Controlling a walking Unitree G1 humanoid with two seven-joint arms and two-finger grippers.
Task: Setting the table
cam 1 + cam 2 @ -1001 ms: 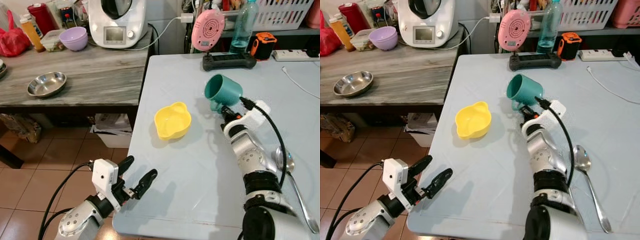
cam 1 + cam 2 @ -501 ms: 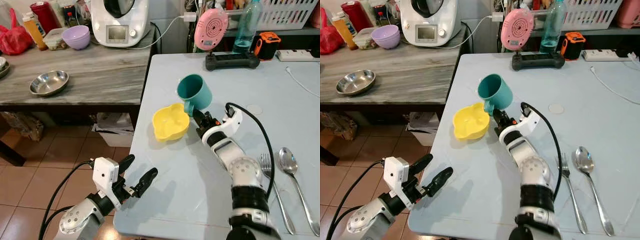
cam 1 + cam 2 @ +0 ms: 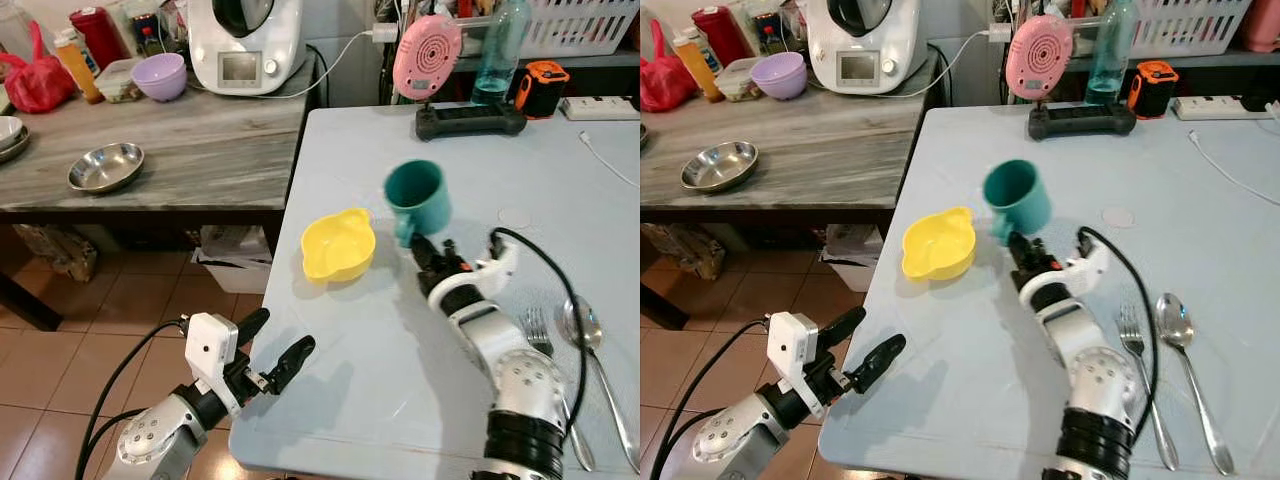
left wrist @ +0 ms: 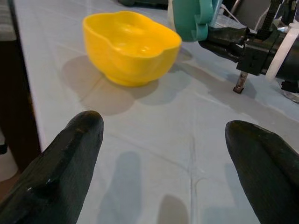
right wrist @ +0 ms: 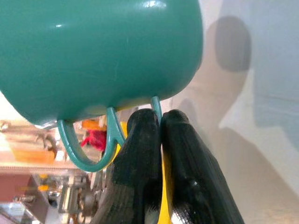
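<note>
My right gripper (image 3: 413, 243) is shut on the handle of a teal mug (image 3: 418, 195). It holds the mug tilted over the light blue table (image 3: 350, 400), just right of a yellow bowl (image 3: 338, 245). The right wrist view shows the black fingers (image 5: 140, 158) pinching the thin handle (image 5: 88, 151) under the mug's body (image 5: 93, 51). A fork (image 3: 1135, 330) and a spoon (image 3: 1177, 325) lie at the table's right. My left gripper (image 3: 275, 350) is open, low at the table's near left edge. The bowl (image 4: 131, 46) is beyond its fingertips.
Left of the table stands a grey wooden counter (image 3: 200, 150) with a steel bowl (image 3: 105, 167), a purple bowl (image 3: 160, 75) and a white kitchen machine (image 3: 250, 40). A pink round device (image 3: 427, 55), a black stand (image 3: 470, 120) and a white cable (image 3: 610, 160) are at the table's back.
The right arm swung the mug left until it was against the bowl's right edge, then back to the right and nearer. The left gripper kept still. The camera shifted slightly.
</note>
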